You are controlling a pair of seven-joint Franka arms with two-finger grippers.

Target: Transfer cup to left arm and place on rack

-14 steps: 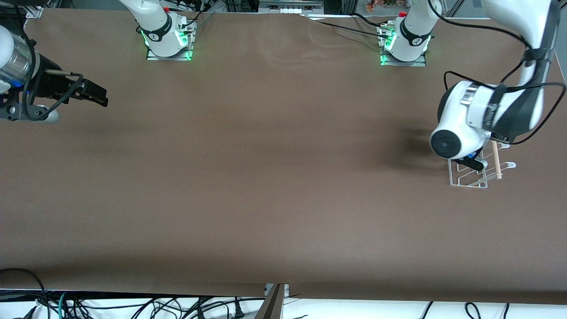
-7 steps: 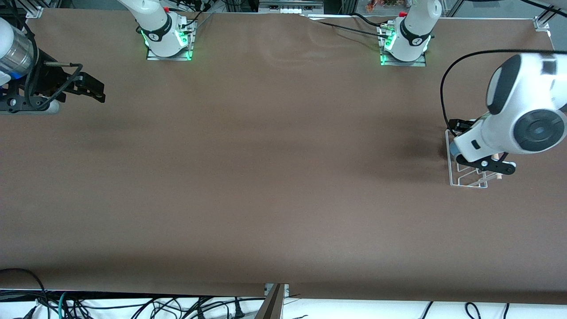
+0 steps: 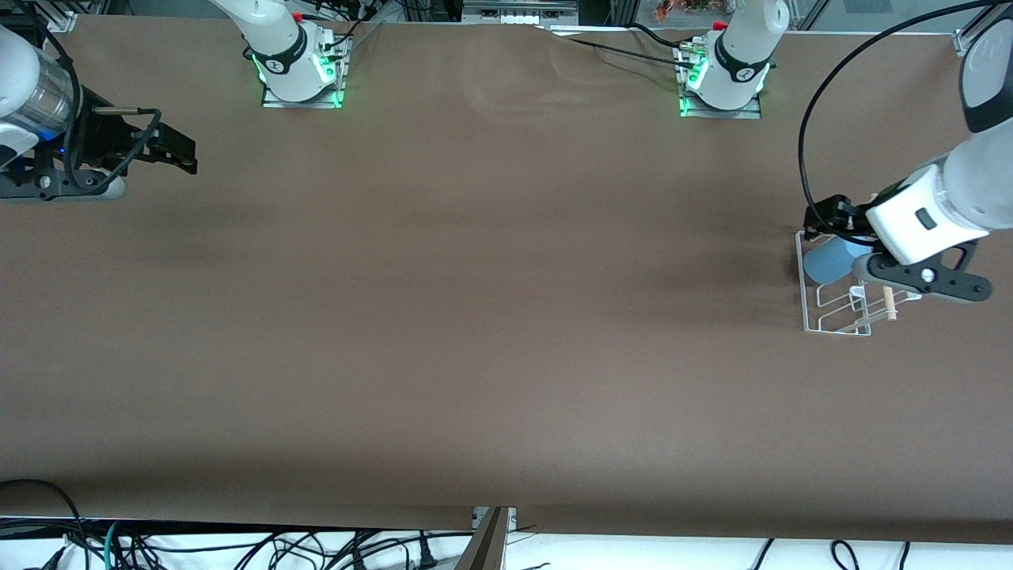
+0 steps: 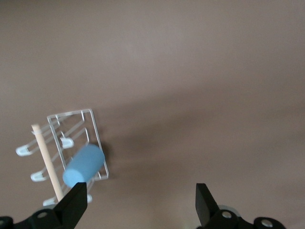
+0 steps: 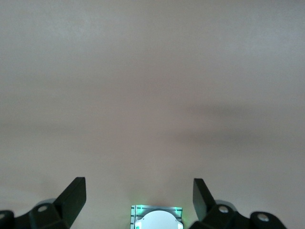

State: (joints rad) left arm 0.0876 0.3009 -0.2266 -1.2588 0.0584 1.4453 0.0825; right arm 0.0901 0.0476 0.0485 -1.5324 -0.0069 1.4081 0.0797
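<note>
**Materials and finishes on view**

Bench (image 3: 491,317): brown covering, matt, smooth, with faint ripples toward the arms' bases.

Cup (image 3: 827,261): light-blue, looks like plastic, smooth, dull sheen.

Rack (image 3: 823,317): thin white-coated wire, slightly glossy; a pale bare-wood dowel (image 3: 888,301) lies across it, matt.

Left arm (image 3: 950,198): white glossy shell, dark bands, black cable.

Left hand (image 4: 138,205): black fingers, matt, hard plastic look.

Right hand (image 5: 138,200): the same matt black fingers; a bright metal ring (image 3: 47,99) at its wrist, polished.
</note>
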